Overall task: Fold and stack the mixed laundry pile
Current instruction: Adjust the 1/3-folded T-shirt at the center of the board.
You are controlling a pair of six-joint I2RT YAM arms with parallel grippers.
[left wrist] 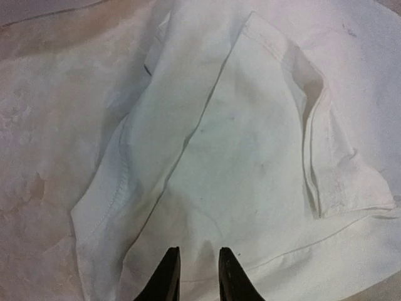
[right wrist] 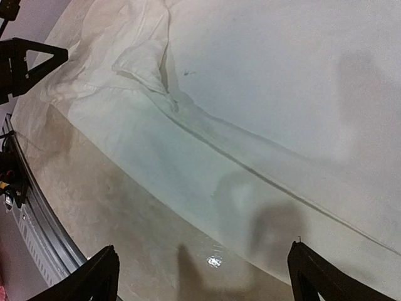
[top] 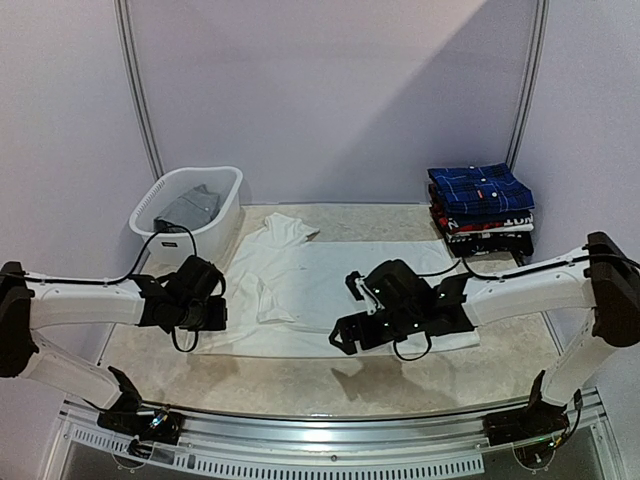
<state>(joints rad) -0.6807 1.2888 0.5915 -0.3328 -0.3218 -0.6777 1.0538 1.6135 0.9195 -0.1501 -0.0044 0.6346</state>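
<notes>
A plain white shirt (top: 330,280) lies spread flat across the middle of the table, collar toward the left. Its left sleeve (left wrist: 326,157) is folded inward. My left gripper (top: 207,315) hangs low over the shirt's left side. Its fingertips (left wrist: 168,266) stand a narrow gap apart just above the cloth (left wrist: 250,144), and nothing shows pinched between them. My right gripper (top: 348,312) hovers wide open over the shirt's near edge (right wrist: 207,188), empty. A dark blue plaid shirt (top: 480,187) tops a folded stack at the back right. A grey garment (top: 190,207) lies in the basket.
The white slotted basket (top: 225,215) stands at the back left. The folded stack (top: 485,232) sits at the back right corner. A metal rail (top: 330,435) runs along the near table edge. The beige tabletop (right wrist: 125,213) shows in front of the shirt.
</notes>
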